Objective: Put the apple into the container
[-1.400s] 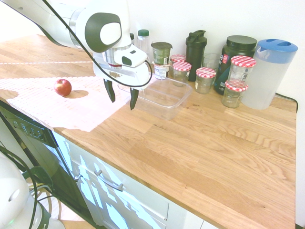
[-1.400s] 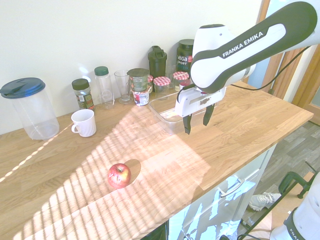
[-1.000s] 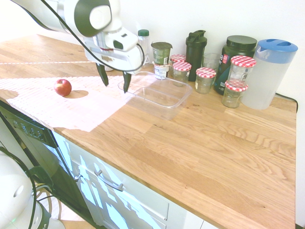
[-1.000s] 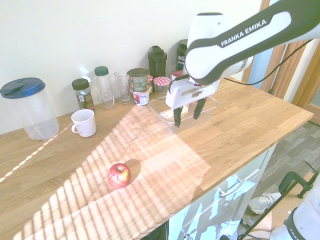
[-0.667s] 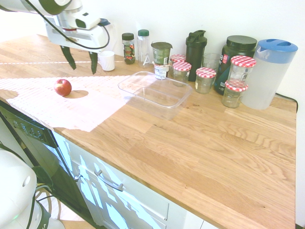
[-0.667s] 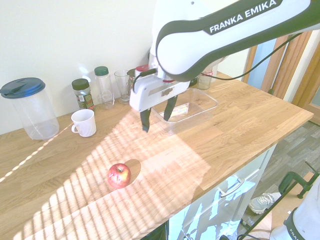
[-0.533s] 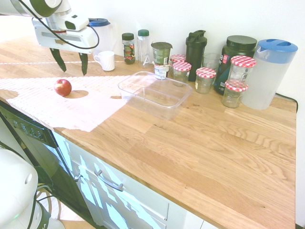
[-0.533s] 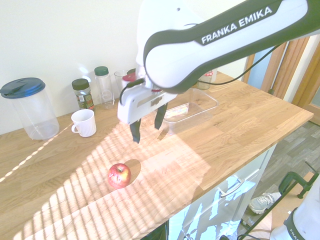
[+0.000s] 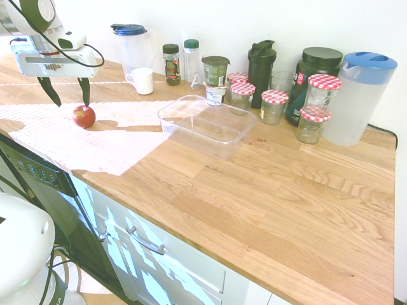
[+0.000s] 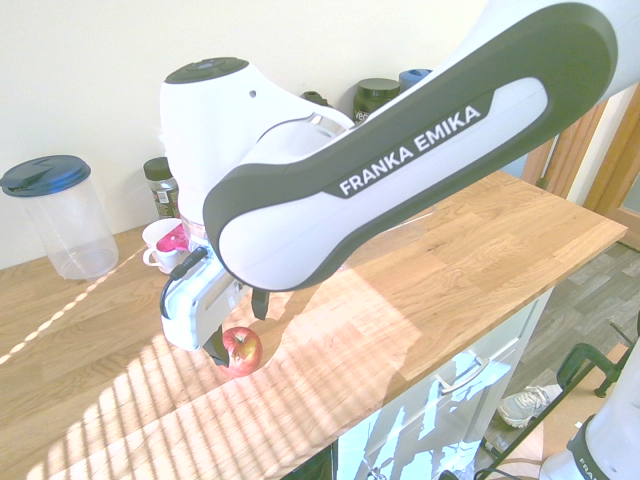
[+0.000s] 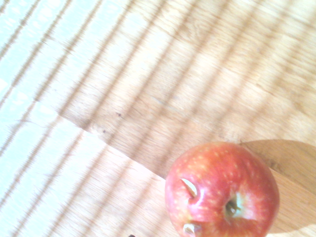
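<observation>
Apple (image 11: 222,190), red with paler yellowish flecks and patches, sat on the wooden countertop (image 9: 254,190), its stem hollow and two pale nicks in the skin showing in the wrist view. The gripper (image 9: 66,105) hovered just above it, fingers spread wide and nothing between them. Whether a fingertip touched the fruit, I could not tell.

The counter was light wood in joined strips, and sunlight fell across it in bright bands striped with thin shadows; the apple lay in that light and cast a shadow of its own. The container (image 9: 206,121), clear and shallow, stood well apart from the apple, nearer the jars (image 9: 273,107) with red-checked lids. Along the white wall (image 9: 254,19) were a white mug (image 9: 141,81), two blue-lidded pitchers (image 9: 362,95), dark-lidded bottles and a black shaker (image 9: 261,73). Below the counter were pale drawers (image 9: 172,260) with metal handles, and in the second exterior view a shoe (image 10: 528,404) rested on the grey floor.
</observation>
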`<control>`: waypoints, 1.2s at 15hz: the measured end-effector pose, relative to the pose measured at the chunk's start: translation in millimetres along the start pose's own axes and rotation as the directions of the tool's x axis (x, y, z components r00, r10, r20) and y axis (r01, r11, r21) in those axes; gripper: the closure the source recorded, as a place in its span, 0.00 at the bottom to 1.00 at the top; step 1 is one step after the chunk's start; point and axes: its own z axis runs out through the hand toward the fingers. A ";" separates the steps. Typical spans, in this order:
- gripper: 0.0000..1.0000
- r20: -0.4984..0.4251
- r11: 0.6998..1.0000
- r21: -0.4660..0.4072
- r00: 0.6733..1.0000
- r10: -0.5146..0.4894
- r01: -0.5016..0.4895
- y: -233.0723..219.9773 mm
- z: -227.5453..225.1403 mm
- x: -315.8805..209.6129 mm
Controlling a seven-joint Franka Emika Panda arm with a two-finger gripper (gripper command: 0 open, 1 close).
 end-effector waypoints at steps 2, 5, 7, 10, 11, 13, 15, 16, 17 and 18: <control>0.00 -0.036 1.000 -0.015 0.999 -0.013 0.012 -6.5 16.9 0.2; 1.00 -0.039 0.999 -0.034 0.999 -0.026 0.025 -14.4 44.7 3.7; 1.00 -0.033 0.999 -0.036 0.999 -0.028 0.027 -17.4 50.0 6.3; 1.00 -0.038 0.999 -0.036 0.999 -0.031 0.030 -18.4 49.0 7.4; 1.00 -0.038 0.999 -0.037 0.999 -0.029 0.028 -17.7 49.2 8.3; 1.00 -0.037 0.999 -0.039 0.999 -0.024 0.022 -16.0 49.5 10.7; 1.00 -0.036 0.999 -0.041 0.999 -0.021 0.019 -15.0 49.8 11.8; 1.00 -0.036 0.999 -0.041 0.999 -0.021 0.019 -15.2 49.6 11.5; 1.00 -0.036 0.999 -0.042 0.999 -0.021 0.019 -15.2 49.4 11.3; 1.00 -0.034 0.999 -0.043 0.999 -0.020 0.018 -14.9 49.3 11.1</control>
